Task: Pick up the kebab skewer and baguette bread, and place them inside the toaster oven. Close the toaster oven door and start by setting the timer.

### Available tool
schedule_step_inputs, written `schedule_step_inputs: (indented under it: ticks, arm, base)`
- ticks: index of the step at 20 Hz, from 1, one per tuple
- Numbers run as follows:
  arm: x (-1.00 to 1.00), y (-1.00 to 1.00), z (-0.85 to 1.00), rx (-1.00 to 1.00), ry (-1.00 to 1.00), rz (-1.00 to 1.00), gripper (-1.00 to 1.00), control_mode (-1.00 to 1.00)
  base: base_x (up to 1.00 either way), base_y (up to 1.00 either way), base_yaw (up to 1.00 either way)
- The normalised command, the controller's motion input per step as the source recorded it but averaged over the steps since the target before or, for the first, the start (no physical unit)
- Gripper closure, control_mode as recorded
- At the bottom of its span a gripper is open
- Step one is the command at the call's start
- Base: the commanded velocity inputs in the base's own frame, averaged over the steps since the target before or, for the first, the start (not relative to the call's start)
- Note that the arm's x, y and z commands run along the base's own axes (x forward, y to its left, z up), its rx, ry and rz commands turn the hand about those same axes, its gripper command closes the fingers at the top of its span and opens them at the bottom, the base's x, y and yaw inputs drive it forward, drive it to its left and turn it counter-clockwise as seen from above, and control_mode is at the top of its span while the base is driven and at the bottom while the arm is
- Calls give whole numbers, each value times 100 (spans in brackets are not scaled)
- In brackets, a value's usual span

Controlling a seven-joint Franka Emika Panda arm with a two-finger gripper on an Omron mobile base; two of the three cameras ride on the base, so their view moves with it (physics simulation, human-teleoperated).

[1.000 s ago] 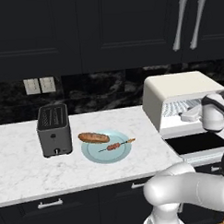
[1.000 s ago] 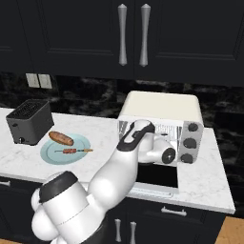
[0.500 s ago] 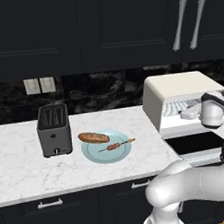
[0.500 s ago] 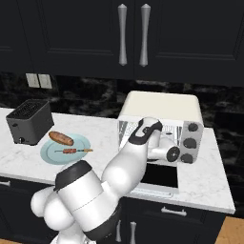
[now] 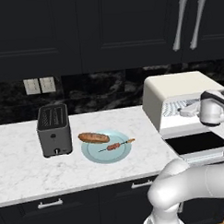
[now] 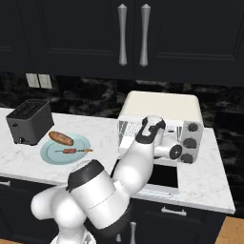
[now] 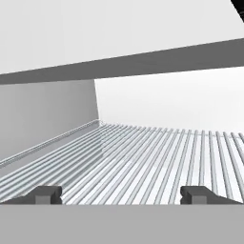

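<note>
Fingers spread wide apart in the hand view, one dark tip at lower left, the other at lower right, nothing between them. The gripper looks into the toaster oven: wire rack running away under the tips, bare, with a grey side wall on the left and a pale back wall beyond.

Left base view: the toaster oven sits at the right end of the marble counter, cream top, front open. The toaster oven door is folded down flat, dark glass facing up, near side. The arm's white wrist hangs at the opening, just over the rack. Left of the oven, well apart from it, a pale blue plate holds the baguette bread on its far side and the kebab skewer on its right half, stick pointing right. The two lie close, not clearly touching. A dark slot toaster stands just left of the plate.

Right base view: the arm bends up from the lower left and reaches into the oven mouth; the gripper itself is hidden by the wrist. Dark knobs sit on the oven's right side. The plate lies left of the oven with bread and skewer on it, the slot toaster farther left.
</note>
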Motion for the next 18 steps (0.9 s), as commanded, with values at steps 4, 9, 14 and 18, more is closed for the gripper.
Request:
schedule_step_inputs:
  ticks: [4,9,14,18]
  arm:
    - [-1,0,-58,0,0,0,-100,-100]
    - [-37,0,-56,0,1,-1,-100,-100]
    - [-91,0,-38,0,11,0,-100,-100]
    - [-100,0,-9,0,27,0,-100,-100]
  base:
    - [0,0,0]
    - [0,0,0]
    - [0,0,0]
    - [0,0,0]
